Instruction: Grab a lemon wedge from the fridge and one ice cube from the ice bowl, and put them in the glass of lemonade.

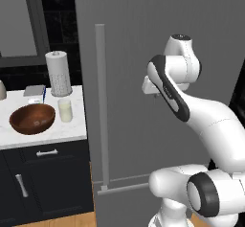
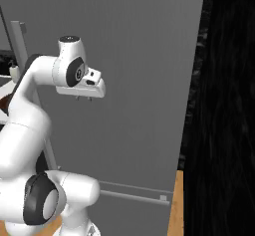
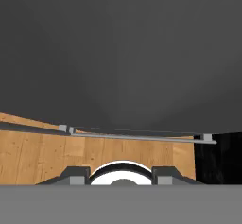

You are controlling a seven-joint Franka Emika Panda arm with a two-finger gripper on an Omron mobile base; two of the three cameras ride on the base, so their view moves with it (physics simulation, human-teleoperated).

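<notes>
Left base view showed the closed grey fridge (image 1: 158,77) with its bar handle (image 1: 100,106), then the ice bowl (image 1: 32,118) on the counter (image 1: 57,131) beside the glass of lemonade (image 1: 65,110), while the gripper (image 3: 122,174) stood part-open, holding and touching nothing.

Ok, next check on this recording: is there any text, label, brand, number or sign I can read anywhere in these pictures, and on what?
None readable.
Fridge door: plain grey, no lettering.
Paper towel roll: only a dotted pattern, no words.
Small blue-edged item behind the ice bowl: too small to tell if it bears print.
Glass of lemonade: no label.
</notes>
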